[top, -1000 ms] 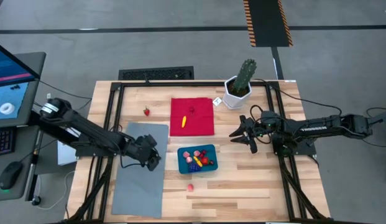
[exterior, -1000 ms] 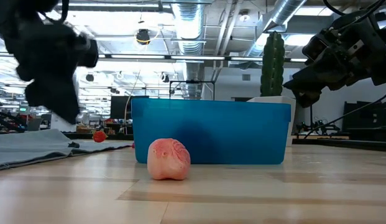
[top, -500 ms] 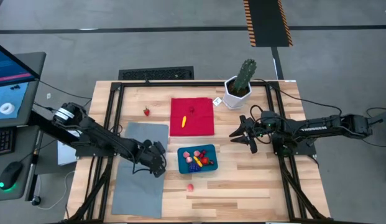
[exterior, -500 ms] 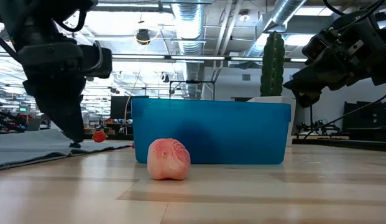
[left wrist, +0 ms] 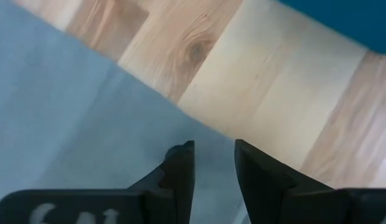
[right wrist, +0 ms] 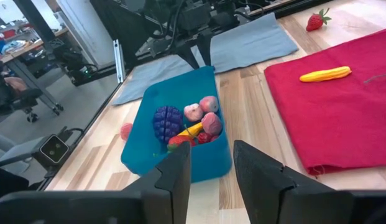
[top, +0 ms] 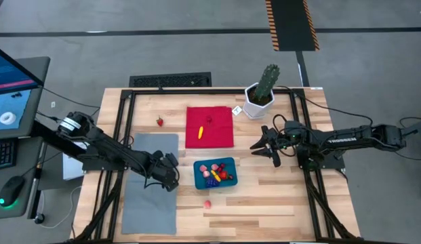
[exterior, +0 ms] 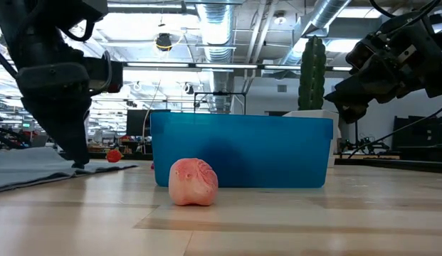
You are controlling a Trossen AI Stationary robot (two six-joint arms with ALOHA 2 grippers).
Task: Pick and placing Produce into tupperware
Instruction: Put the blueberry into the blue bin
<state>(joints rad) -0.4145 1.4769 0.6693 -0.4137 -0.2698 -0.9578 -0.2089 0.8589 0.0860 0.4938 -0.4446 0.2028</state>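
Between picks: left tool narrow and empty over grey mat, shifting it left beside shallow teal plastic tupperware.

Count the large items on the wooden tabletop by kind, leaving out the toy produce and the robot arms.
Red cloth: 1
Grey mat: 1
Teal-blue container: 1
Potted cactus: 1
Total: 4
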